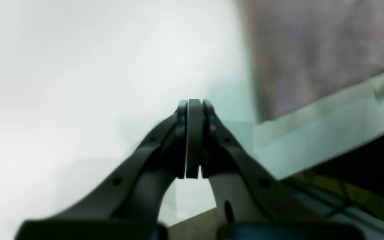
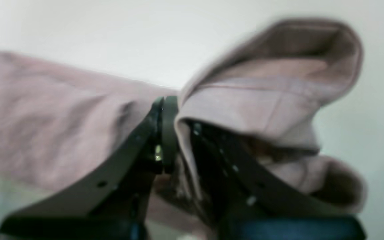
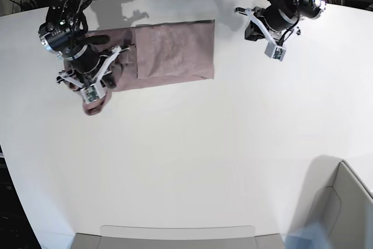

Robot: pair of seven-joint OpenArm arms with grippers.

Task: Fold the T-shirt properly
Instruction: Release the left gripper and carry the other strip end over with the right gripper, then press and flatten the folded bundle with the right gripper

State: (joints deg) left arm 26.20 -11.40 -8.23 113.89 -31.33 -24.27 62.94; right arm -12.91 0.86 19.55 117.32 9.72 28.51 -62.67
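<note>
A: The right gripper [image 2: 175, 133] — how wide is it, and what has it got?

B: Nearly closed. Its jaws are pinched on a fold of the T-shirt [image 3: 175, 51], with pink cloth bunched between and draped over the far finger. In the base view that gripper [image 3: 96, 80] sits at the shirt's end nearest that arm, where the cloth is gathered into a lump.

A: And the left gripper [image 1: 193, 133]?

B: Fully closed, pads pressed flat together, nothing between them. It hangs over bare white bench [image 1: 78, 66], with the T-shirt's [image 1: 312, 50] straight edge off to one side and not touching it.

A: How does the shirt lie?

B: Toward the far edge of the bench [image 3: 204, 155], the flat part a rough rectangle with clean edges. The left gripper [image 3: 256, 27] is just beyond its other end, apart from it.

A: Room to move?

B: Plenty; the near half of the bench is open.
</note>
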